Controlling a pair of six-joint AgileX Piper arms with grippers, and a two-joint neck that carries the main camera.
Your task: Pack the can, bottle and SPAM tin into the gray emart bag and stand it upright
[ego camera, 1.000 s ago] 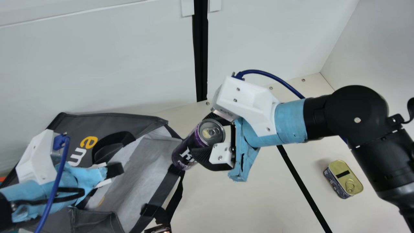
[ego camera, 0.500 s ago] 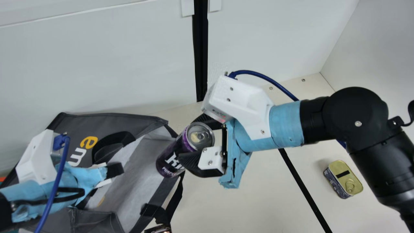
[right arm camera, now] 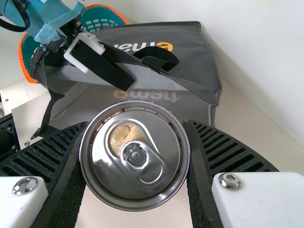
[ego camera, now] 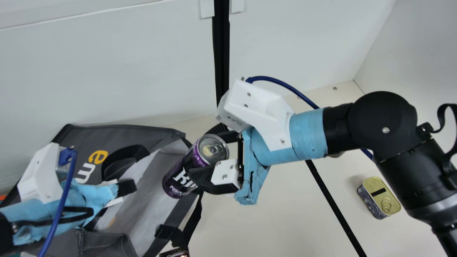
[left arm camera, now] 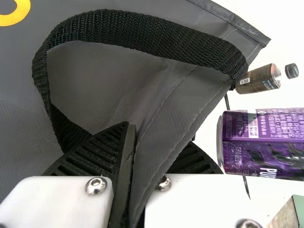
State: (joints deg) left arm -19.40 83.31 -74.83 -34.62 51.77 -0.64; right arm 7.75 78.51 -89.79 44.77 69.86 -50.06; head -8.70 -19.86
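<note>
Main view: the can (ego camera: 181, 175), over the mouth of the gray emart bag (ego camera: 153, 132), sits pinched in our right pincer (ego camera: 200, 151). Its long axis slants, base bagward, lid up and back toward us. The right arm (ego camera: 383, 123), the nearer, extends sideways, elbow bent. Left wrist view: our left pincer (left arm camera: 154, 135) grips the bag's wall.

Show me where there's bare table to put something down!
The table looks free between the gray bag and black strip, and between that strip and the SPAM tin. It's crowded around the bag: left gripper, right gripper and can.
</note>
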